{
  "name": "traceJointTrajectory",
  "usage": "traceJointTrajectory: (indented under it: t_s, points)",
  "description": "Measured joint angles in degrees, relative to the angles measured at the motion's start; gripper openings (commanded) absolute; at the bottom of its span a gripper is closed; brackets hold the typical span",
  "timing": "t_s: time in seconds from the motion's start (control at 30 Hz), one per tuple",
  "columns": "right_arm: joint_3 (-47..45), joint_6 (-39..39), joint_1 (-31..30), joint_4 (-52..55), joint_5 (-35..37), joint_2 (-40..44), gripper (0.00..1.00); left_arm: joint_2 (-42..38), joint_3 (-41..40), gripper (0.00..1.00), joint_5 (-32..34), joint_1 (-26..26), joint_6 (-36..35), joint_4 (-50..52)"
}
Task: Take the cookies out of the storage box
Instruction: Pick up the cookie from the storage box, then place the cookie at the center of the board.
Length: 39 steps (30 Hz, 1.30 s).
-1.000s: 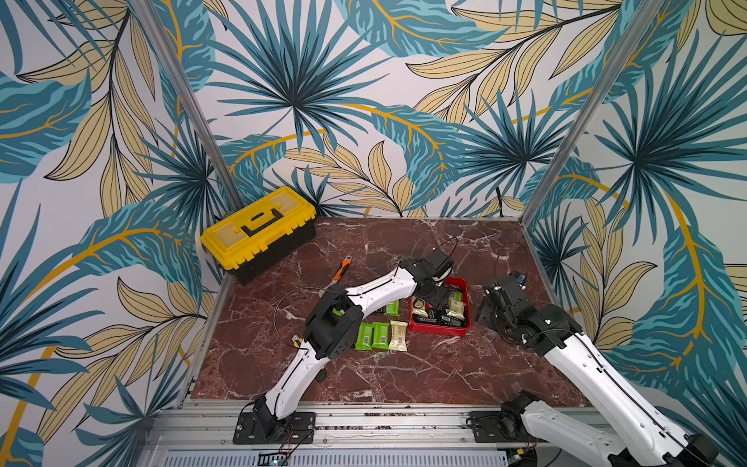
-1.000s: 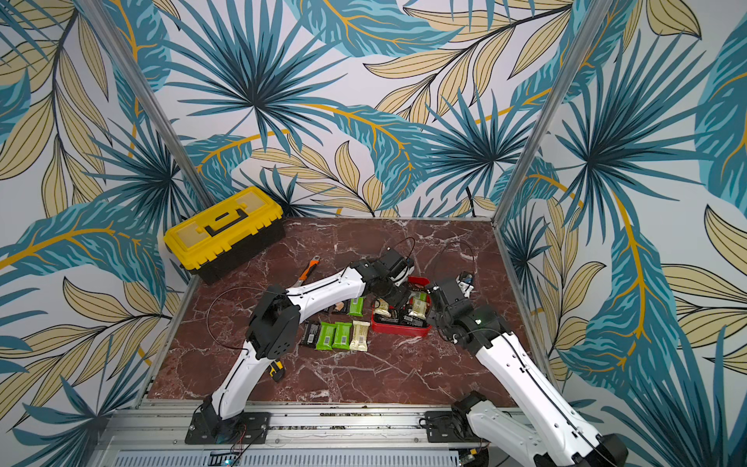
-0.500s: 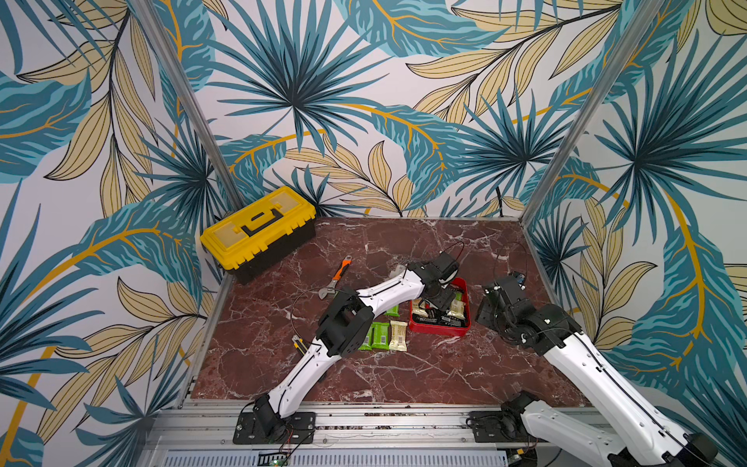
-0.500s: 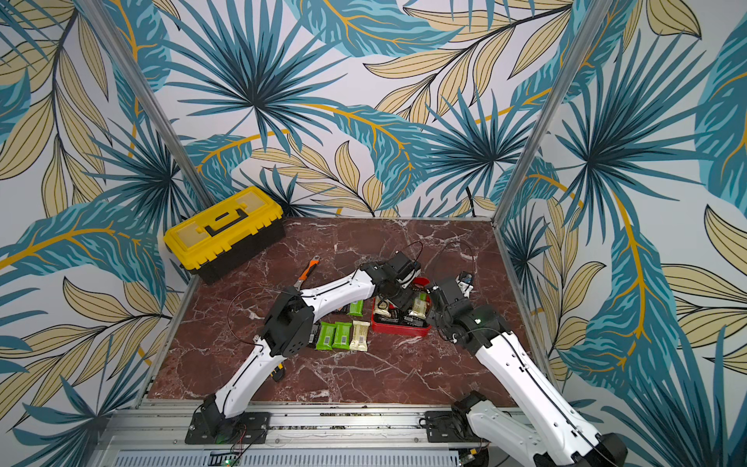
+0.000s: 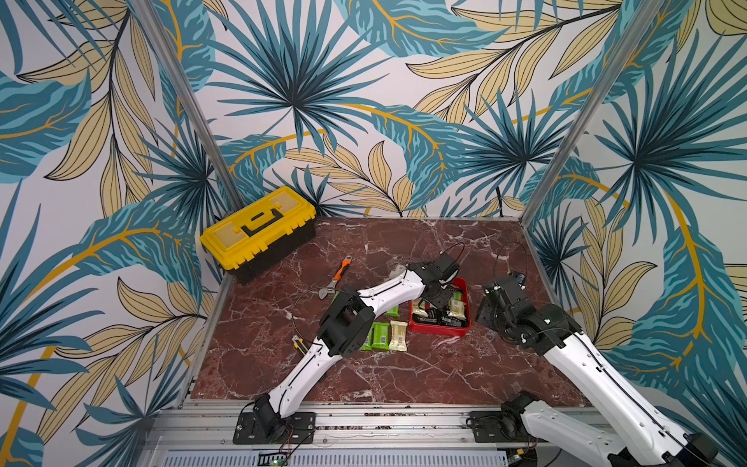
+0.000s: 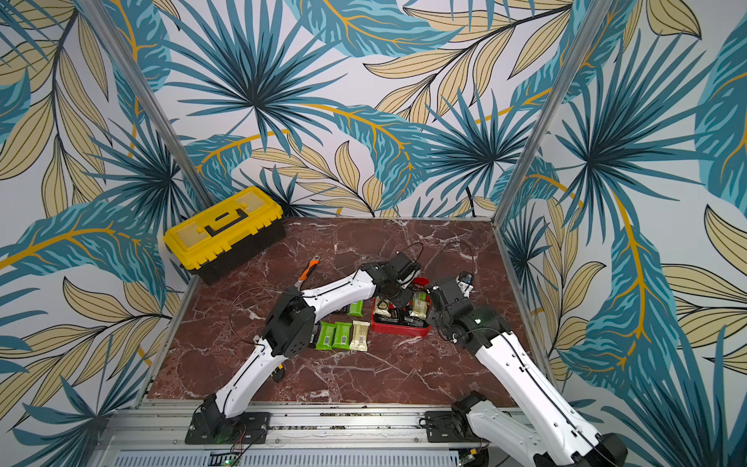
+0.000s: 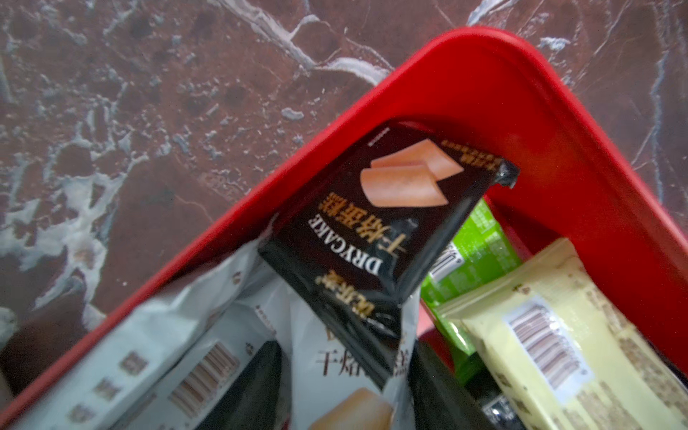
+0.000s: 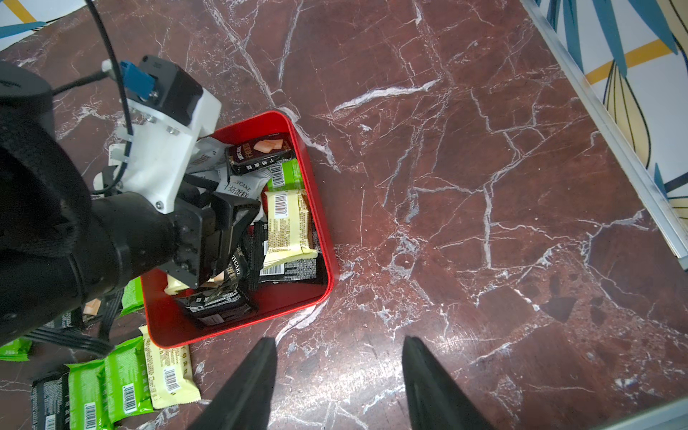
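One red storage box (image 8: 320, 238) sits right of centre on the marble table (image 8: 484, 149). At least six cookies (image 8: 286, 223) lie piled inside it, in black, white, green and cream wrappers. The left gripper (image 8: 232, 223) reaches into the box and covers others, so no full count is possible.

A row of four packets (image 8: 126, 383) lies on the table left of the box and nearer: one black, two green, one cream. More green ones beyond are partly hidden under the left arm.

The left gripper's fingers (image 7: 257, 387) straddle a white packet (image 7: 335, 335). Whether they press on it cannot be told. The right gripper (image 8: 338, 376) hovers just right of the box, fingers apart and empty.

Also present are one yellow toolbox (image 5: 258, 230), one orange-handled wrench (image 5: 337, 277) and one utility knife (image 5: 299, 345), partly hidden.

A black packet (image 7: 372, 231) reads "DRYCAKE" beside Chinese characters. The cream packets carry barcodes.
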<state>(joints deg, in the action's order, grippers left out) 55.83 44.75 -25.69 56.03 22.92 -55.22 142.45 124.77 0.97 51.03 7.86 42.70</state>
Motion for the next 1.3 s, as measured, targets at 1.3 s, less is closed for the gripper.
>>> traceJointTrajectory:
  t_s: [1.3]
  points:
    - [0.0, 0.0, 0.0, -0.85, -0.07, -1.6, 0.59, -33.99, -35.56, 0.39, -0.28, -0.44, 8.15, -9.35]
